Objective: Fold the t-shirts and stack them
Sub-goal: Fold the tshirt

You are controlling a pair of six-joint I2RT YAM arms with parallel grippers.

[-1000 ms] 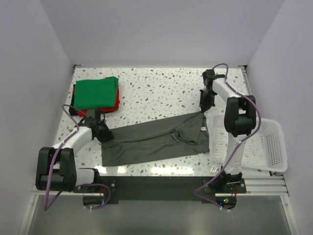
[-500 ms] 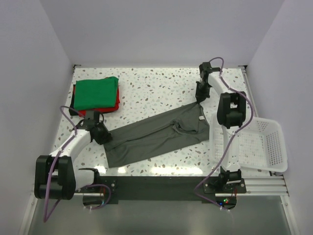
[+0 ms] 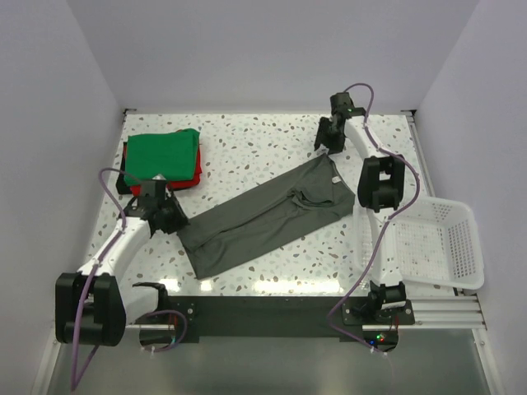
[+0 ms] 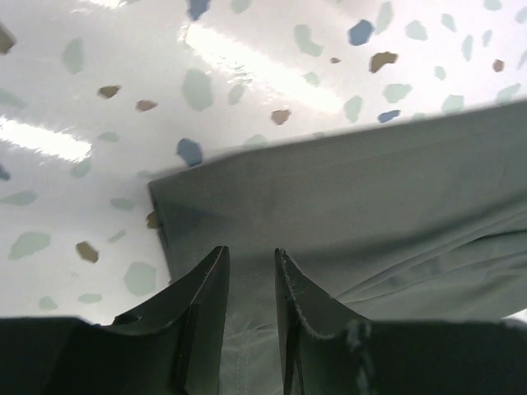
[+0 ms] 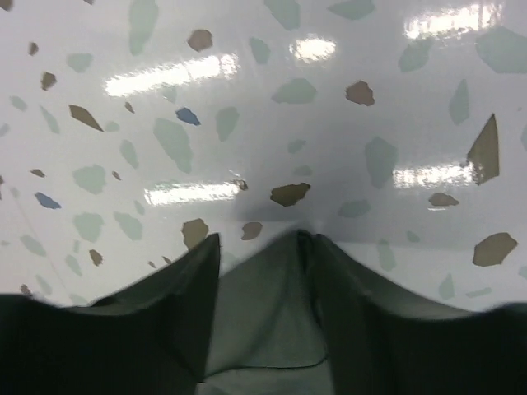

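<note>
A folded green shirt (image 3: 162, 156) is seen stacked on a folded red shirt (image 3: 188, 178) at the far left of the speckled counter (image 3: 255, 152). Just on the near side of that stack, the left gripper (image 3: 170, 217) is poised over the near-left end of the grey shirt (image 3: 263, 218). Its fingers (image 4: 204, 288) are held narrowly apart, and flat cloth is seen in the gap. The grey shirt is laid out as a long diagonal band across the middle of the counter, from near left to far right. At its far-right tip the right gripper (image 3: 326, 145) is placed with fingers (image 5: 177, 288) spread apart, a point of cloth lying unclamped between them. A white basket (image 3: 436, 243) is seen at the counter's right edge.
</note>
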